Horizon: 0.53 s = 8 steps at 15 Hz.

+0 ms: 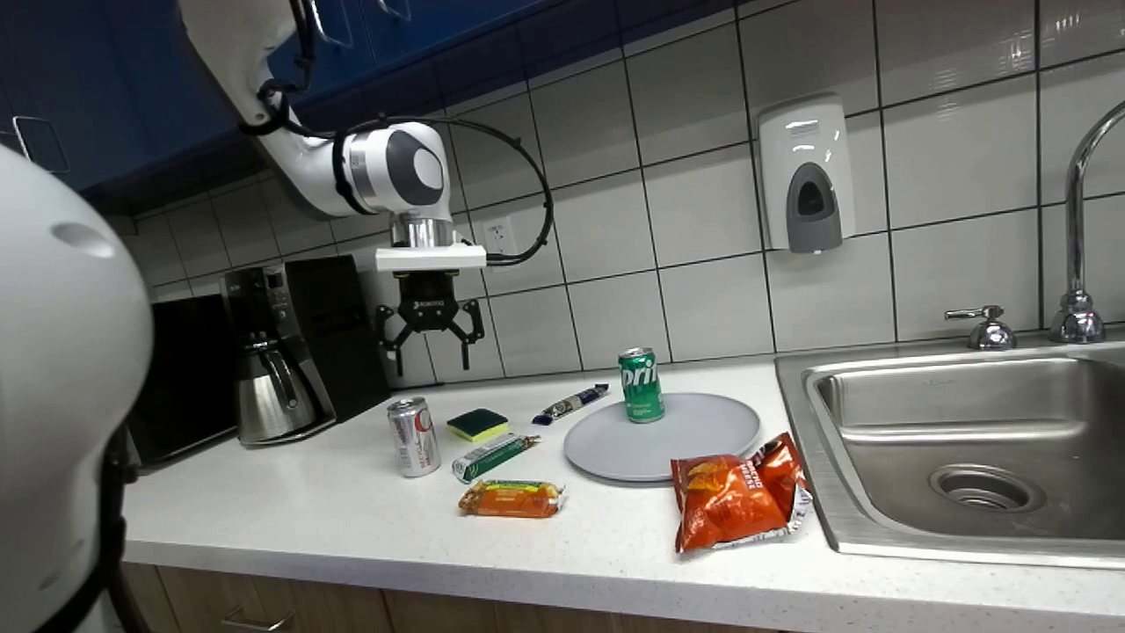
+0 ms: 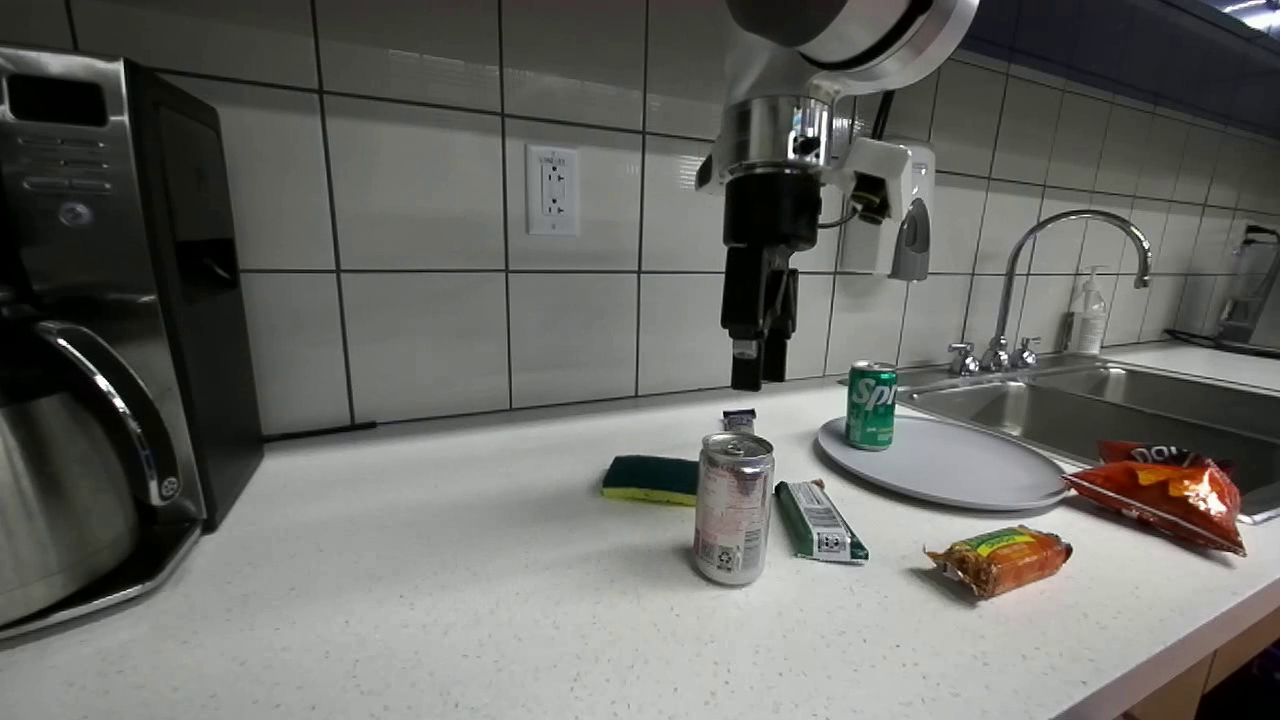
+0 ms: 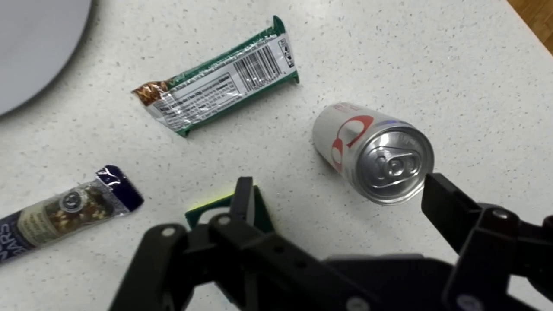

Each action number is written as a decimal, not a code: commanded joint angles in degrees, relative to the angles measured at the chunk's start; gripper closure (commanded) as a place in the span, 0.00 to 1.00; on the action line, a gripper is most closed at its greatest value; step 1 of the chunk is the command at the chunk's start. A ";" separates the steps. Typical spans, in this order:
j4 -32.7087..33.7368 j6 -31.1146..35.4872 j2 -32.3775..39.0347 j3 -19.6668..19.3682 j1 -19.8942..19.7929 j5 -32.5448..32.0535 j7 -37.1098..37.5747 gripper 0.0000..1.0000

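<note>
Nothing is grasped yet by the gripper (image 1: 431,359), its jaws spread wide above the counter (image 1: 308,510). In an exterior view, a silver Coke can (image 1: 413,437) is seen at its six o'clock; a Sprite can (image 1: 642,389) is set on the plate (image 1: 707,426).

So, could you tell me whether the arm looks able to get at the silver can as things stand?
Probably yes: the tool hangs open and empty above the counter, and the silver can stands upright with its top uncovered. The sponge and green bar lie nearby but seem to leave room.
</note>
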 commanded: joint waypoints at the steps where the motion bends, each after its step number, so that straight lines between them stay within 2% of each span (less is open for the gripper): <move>1: 1.05 -1.46 -0.81 -1.26 -1.63 -0.57 2.00 0.00; 8: 1.16 -0.61 -0.68 -4.39 -3.78 -1.72 4.43 0.00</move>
